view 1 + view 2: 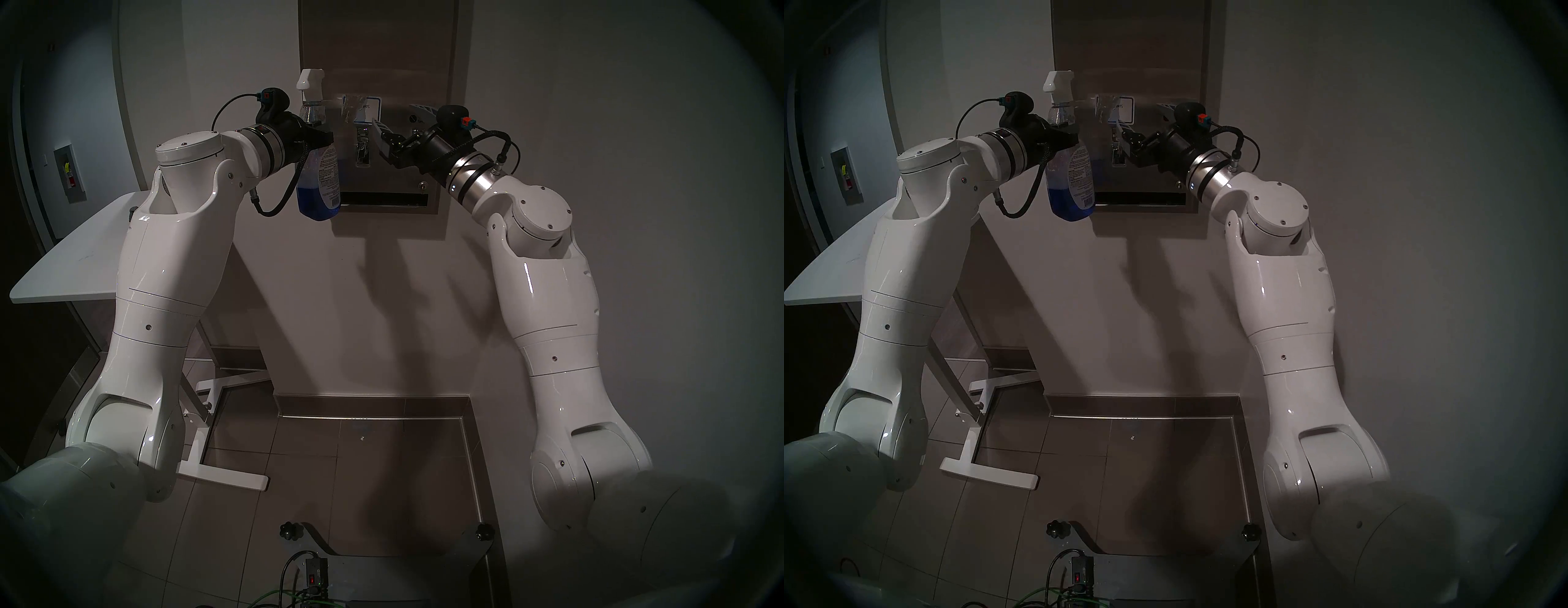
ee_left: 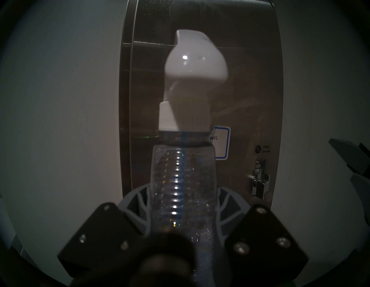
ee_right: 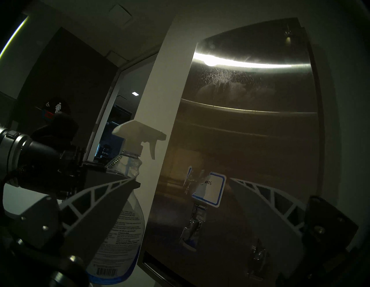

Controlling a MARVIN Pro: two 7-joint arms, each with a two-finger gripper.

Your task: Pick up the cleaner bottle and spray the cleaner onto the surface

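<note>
Jaws of the left gripper [image 2: 183,224] pinch the clear blue-liquid spray bottle [image 1: 319,178], upright before the brushed steel dispenser front [image 3: 250,140]; its label stays unreadable. Right gripper [image 3: 180,210] jaws are spread, empty.

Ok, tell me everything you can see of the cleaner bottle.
The cleaner bottle is clear plastic with a ribbed neck, a white trigger head pointing at the steel dispenser front, a printed label with a barcode, and blue liquid filling only its lower part. It hangs upright off the table, gripped around the neck by the left tool; nothing else touches it.
</note>
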